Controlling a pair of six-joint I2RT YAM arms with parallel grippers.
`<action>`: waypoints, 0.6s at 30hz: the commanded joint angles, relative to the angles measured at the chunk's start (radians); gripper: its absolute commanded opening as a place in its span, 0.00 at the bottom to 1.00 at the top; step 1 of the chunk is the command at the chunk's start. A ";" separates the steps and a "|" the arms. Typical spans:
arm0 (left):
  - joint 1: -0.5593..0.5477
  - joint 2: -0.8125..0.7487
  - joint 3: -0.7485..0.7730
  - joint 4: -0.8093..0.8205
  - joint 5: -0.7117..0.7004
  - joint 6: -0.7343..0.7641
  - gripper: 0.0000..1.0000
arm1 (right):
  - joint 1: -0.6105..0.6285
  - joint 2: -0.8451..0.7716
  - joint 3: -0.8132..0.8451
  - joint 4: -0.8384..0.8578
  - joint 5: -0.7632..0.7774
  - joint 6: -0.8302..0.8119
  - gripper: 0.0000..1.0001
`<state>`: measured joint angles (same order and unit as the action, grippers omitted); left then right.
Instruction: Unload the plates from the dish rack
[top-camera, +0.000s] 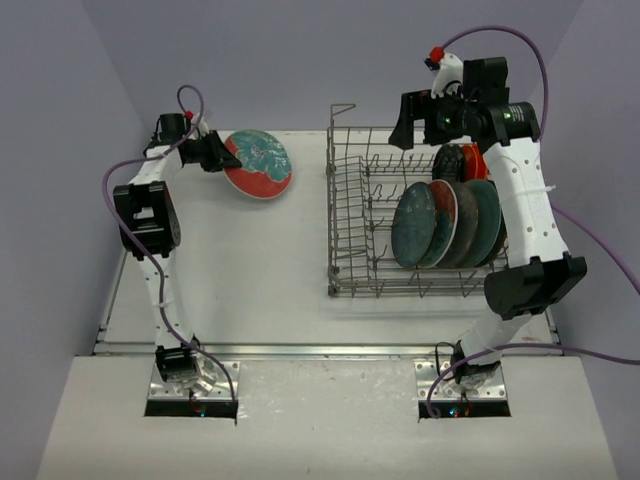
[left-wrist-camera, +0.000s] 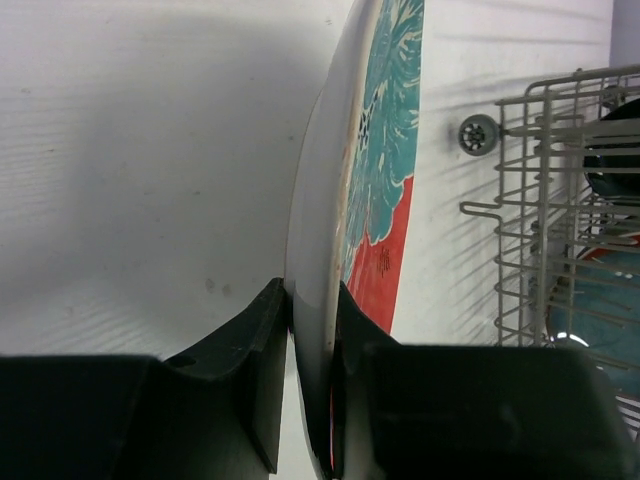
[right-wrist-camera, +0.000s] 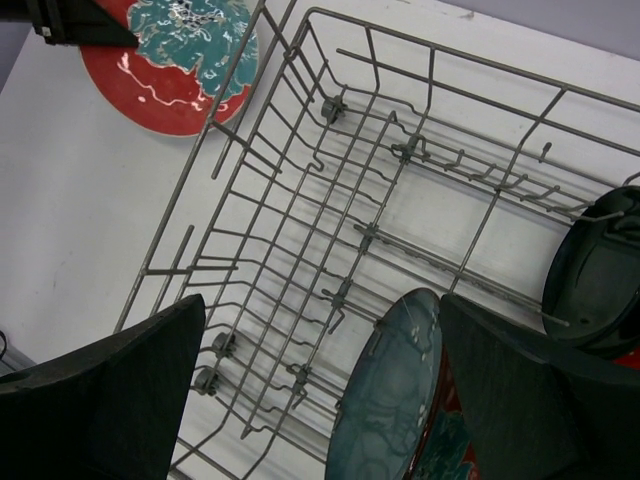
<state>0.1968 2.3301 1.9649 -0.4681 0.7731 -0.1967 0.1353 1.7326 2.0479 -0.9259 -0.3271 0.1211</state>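
My left gripper (top-camera: 222, 158) is shut on the rim of a red-and-teal patterned plate (top-camera: 259, 164), held low at the table's far left; the left wrist view shows the plate (left-wrist-camera: 375, 180) edge-on between my fingers (left-wrist-camera: 262, 340). The grey wire dish rack (top-camera: 352, 225) stands at right. Several plates stand upright in its right part: a dark grey-teal one (top-camera: 413, 224) in front, a red-and-teal one (top-camera: 444, 207), teal ones (top-camera: 484, 215), and a black (top-camera: 449, 161) and an orange-red one (top-camera: 474, 163) behind. My right gripper (top-camera: 402, 122) is open above the rack's far side.
The rack's raised wire loop (top-camera: 342, 108) is at its far left corner. The rack's left half (right-wrist-camera: 330, 250) holds only bare tines. Purple cables loop from both arms. Grey walls close the table at back and left.
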 joint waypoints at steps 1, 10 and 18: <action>0.024 0.042 0.089 0.088 0.131 -0.028 0.00 | -0.019 0.005 0.025 -0.070 -0.044 -0.004 0.99; 0.020 0.098 0.069 0.109 0.141 -0.010 0.08 | -0.021 -0.019 -0.007 -0.090 -0.089 0.005 0.99; 0.008 0.167 0.097 0.062 -0.029 0.044 0.37 | -0.026 -0.062 -0.041 -0.127 -0.027 0.014 0.99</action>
<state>0.2148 2.4738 1.9991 -0.4387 0.8064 -0.1913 0.1177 1.7298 2.0203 -1.0433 -0.3808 0.1240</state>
